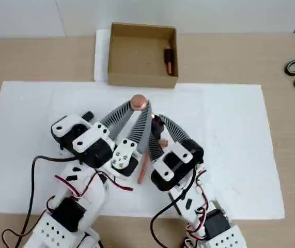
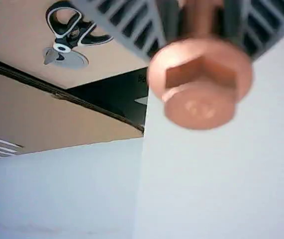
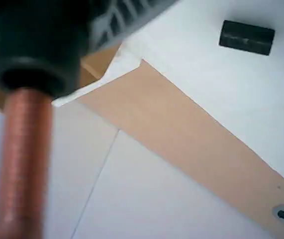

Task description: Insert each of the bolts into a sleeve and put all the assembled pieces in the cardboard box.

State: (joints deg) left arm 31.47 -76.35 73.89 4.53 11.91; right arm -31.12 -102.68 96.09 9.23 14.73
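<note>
High view: your left claw (image 1: 139,106) clenches a copper bolt (image 1: 138,101) at frame centre, below the cardboard box (image 1: 142,80). Just right of it, your right claw (image 1: 156,127) grasps a black sleeve (image 1: 156,122). One assembled piece (image 1: 168,61) lies at the box's right side.

Left wrist view: the bolt's hex head sits upper right.

Right wrist view: a copper thread (image 3: 20,164) protrudes from the sleeve at the left.

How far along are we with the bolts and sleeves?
Done: one assembled piece lies in the cardboard box. In hand: the left gripper grips a bolt, the right gripper a sleeve with copper thread showing. To do: boxing that, plus a loose sleeve on the paper.
</note>
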